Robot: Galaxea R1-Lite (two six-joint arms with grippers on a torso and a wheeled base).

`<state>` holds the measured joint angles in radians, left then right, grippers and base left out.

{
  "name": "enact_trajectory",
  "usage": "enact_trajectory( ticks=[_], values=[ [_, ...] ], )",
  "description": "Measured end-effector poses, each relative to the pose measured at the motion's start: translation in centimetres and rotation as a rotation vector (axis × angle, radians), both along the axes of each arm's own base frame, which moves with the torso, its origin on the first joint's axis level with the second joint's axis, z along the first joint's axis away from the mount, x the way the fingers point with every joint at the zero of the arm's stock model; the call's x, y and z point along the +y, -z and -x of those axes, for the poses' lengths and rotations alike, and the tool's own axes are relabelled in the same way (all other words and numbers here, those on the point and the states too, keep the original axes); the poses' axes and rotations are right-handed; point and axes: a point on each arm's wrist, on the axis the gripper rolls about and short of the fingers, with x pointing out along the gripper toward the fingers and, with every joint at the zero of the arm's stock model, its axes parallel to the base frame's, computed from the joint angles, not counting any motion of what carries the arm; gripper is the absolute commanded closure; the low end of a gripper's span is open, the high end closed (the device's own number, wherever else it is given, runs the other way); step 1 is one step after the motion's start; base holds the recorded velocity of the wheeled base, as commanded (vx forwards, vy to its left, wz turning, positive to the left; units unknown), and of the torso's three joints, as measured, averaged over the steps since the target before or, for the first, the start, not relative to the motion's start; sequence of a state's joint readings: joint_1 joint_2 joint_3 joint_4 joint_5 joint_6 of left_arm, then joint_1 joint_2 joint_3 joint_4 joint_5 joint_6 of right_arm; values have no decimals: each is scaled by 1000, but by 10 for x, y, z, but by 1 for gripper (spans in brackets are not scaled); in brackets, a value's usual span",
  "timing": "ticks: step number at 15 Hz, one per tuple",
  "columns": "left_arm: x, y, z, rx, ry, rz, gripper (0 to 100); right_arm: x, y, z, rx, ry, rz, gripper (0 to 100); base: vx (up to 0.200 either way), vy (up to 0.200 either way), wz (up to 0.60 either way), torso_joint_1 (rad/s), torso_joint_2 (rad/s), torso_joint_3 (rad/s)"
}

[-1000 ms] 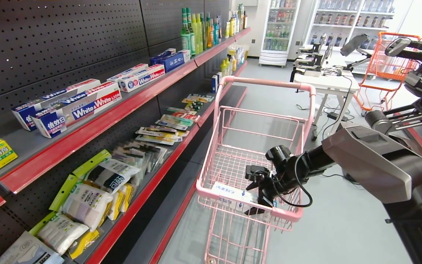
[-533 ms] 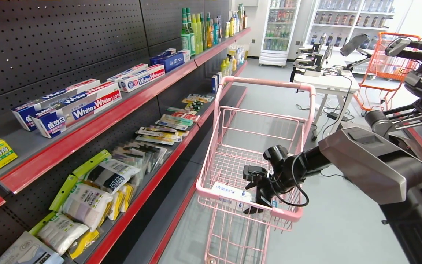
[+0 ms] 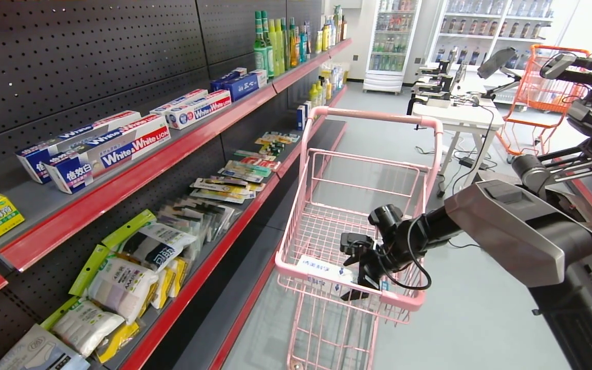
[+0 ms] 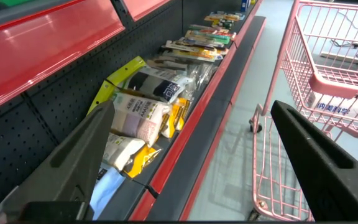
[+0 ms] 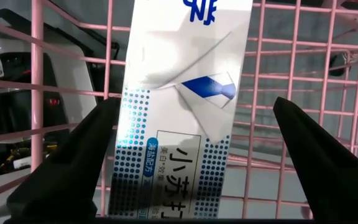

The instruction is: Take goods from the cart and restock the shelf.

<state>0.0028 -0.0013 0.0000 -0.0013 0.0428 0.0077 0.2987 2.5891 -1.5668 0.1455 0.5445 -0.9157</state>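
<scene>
A grey floor (image 3: pixel 481 318) runs past a black pegboard wall (image 3: pixel 70 51) to a white table (image 3: pixel 460 117) and glass-door coolers (image 3: pixel 391 46).

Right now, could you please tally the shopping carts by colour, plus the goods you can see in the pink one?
pink cart: 1
orange cart: 1
white-and-blue box in the pink cart: 1
Total: 3

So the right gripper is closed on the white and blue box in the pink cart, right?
Not closed. The right wrist view shows the right gripper open, its fingers spread either side of the white and blue box in the pink cart.
</scene>
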Motion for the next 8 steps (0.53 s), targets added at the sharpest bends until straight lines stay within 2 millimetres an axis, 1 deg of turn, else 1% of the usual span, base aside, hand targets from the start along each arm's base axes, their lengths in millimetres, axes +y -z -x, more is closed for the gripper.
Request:
enact_trajectory(
  ticks=[7, 8],
  values=[
    [0, 0, 0, 0, 0, -1, 0, 1, 4, -1, 4, -1, 4, 0, 0, 0, 0, 0, 0, 0],
    [0, 0, 0, 0, 0, -1, 0, 1, 4, -1, 5, 0, 4, 100, 0, 0, 0, 0, 0, 0]
  ],
)
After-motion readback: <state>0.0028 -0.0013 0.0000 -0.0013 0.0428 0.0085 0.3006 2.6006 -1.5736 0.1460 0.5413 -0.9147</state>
